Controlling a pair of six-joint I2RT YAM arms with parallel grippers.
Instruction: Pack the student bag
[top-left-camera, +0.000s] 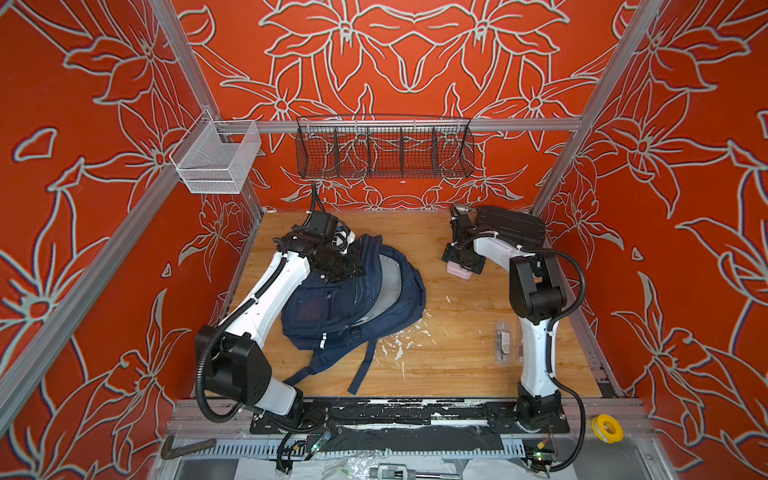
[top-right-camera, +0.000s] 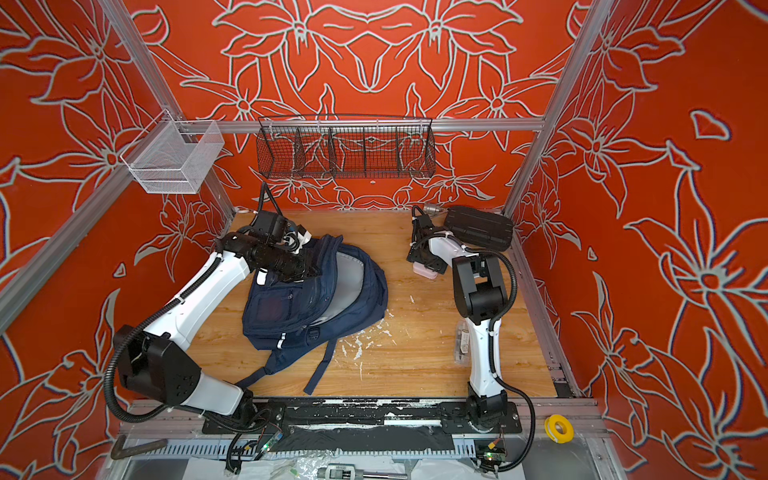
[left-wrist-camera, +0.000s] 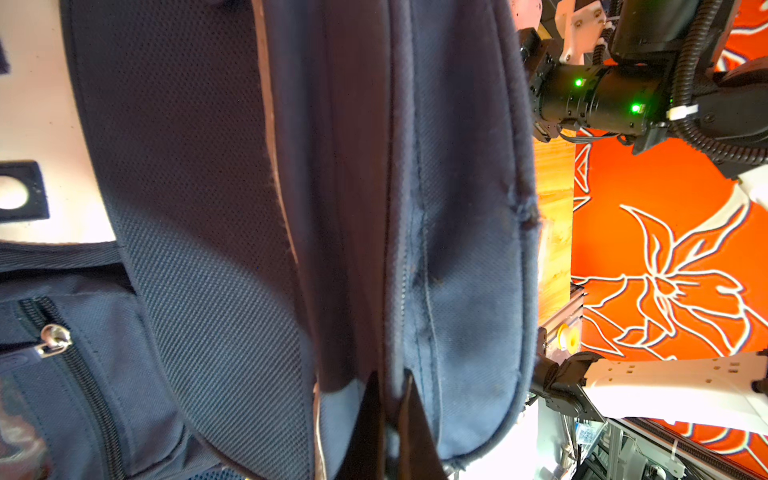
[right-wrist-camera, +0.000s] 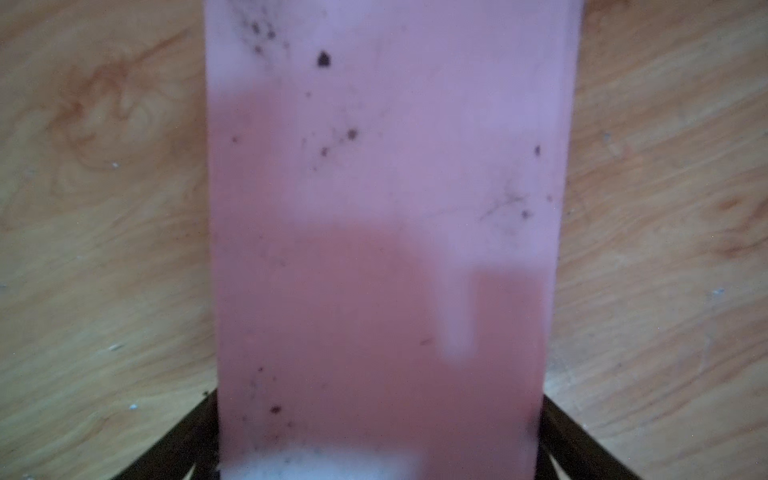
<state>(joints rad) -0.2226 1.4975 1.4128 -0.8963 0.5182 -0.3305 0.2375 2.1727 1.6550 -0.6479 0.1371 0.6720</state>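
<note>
The L gripper (left-wrist-camera: 392, 409) had its jaws pressed together on a fold of the student bag (top-left-camera: 353, 299) at the rim by the zip. The bag lay on the table (top-left-camera: 457, 361), its mouth agape and grey lining showing on the side away from those jaws.

The R gripper (right-wrist-camera: 380, 419) pointed down w/ jaws spread wide. A pink block (right-wrist-camera: 374, 208) lay flat btwn them, running out past the fingertips. Both fingers (right-wrist-camera: 183, 440) sat right at the block's long edges; couldn't tell if the pads already pressed. The bag was well apart from the R jaws, across bare wood.

Step in hand, prob.: grab the pink block for packing. To do it well:
- Close evenly so neither pad shoves the block sideways; it nearly fills the opening, so there's little slack.
- Grip nearer the block's middle, not the end at the jaws, or it may droop.
- Lift straight up before swinging over to the bag.
- L jaws should hold the rim up and taut so the mouth doesn't sag when the block arrives.
- A black hard case (top-left-camera: 509, 226) sat just behind the R jaws; avoid backing into it.
</note>
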